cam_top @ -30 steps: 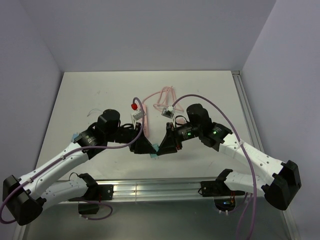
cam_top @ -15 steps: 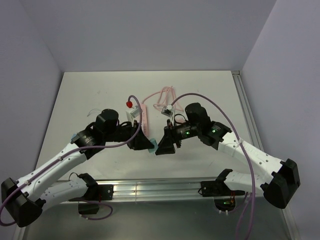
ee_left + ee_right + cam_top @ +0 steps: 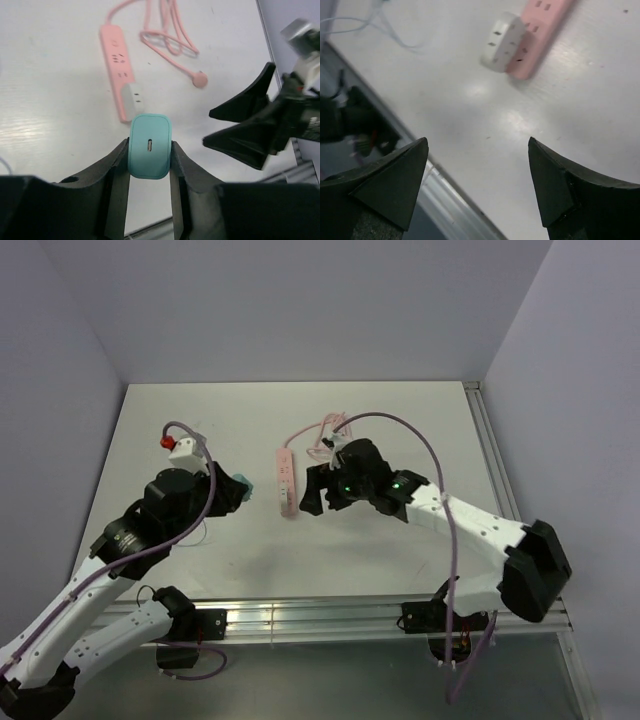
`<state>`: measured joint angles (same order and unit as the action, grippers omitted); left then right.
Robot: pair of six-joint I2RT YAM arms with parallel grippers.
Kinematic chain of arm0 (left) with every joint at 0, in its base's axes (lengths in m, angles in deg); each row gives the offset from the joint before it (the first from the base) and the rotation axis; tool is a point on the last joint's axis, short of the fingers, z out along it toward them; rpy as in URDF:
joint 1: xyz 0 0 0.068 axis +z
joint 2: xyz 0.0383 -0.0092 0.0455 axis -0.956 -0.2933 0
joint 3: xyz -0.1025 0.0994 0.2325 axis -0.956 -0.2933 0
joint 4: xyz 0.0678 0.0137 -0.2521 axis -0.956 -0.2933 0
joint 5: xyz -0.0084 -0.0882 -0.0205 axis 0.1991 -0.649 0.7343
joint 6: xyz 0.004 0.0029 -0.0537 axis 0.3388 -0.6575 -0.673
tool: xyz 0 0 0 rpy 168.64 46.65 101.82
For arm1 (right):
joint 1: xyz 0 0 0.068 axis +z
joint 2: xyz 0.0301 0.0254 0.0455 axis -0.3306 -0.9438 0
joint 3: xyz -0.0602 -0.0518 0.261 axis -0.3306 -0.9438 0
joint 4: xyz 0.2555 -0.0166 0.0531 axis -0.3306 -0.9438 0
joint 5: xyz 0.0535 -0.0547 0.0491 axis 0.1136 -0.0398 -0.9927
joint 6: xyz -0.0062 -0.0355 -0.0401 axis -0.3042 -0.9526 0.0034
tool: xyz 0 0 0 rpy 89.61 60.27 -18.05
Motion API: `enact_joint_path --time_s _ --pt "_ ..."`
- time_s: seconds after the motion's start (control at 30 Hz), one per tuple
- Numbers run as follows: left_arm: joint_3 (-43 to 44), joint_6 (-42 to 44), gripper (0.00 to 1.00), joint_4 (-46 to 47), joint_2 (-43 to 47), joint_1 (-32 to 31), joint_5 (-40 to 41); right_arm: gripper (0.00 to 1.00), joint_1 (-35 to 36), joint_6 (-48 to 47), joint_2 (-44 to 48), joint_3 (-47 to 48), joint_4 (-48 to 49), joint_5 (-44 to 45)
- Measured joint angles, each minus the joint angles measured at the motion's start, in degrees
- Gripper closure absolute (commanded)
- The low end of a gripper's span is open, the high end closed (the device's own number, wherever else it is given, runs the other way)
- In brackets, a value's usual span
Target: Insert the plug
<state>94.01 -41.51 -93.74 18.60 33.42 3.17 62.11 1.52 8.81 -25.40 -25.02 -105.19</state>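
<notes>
Left gripper (image 3: 149, 152): clamped on the teal plug (image 3: 149, 145), USB-port face toward the wrist (prongs presumably point outward, ready to push in).
Plug: held off the table, just short of the pink power strip (image 3: 116, 65).
Right gripper (image 3: 477, 165): spread wide, empty, beside the strip, probably to steady it.

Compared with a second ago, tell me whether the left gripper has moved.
Yes. In the top view the left gripper, shut on the plug, has swung left and away from the front rail, towards the left edge of the table.
</notes>
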Motion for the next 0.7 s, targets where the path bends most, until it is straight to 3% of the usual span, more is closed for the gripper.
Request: enact_joint_path --time_s 0.23,0.7 --pt "0.00 -1.84 1.00 -2.60 6.47 0.02 9.86 0.10 5.64 2.14 -18.43 10.16 0.55 13.46" --pt "-0.98 -1.68 1.00 -1.97 8.04 0.02 9.46 0.09 10.10 5.62 -38.88 29.73 -5.31 29.94"
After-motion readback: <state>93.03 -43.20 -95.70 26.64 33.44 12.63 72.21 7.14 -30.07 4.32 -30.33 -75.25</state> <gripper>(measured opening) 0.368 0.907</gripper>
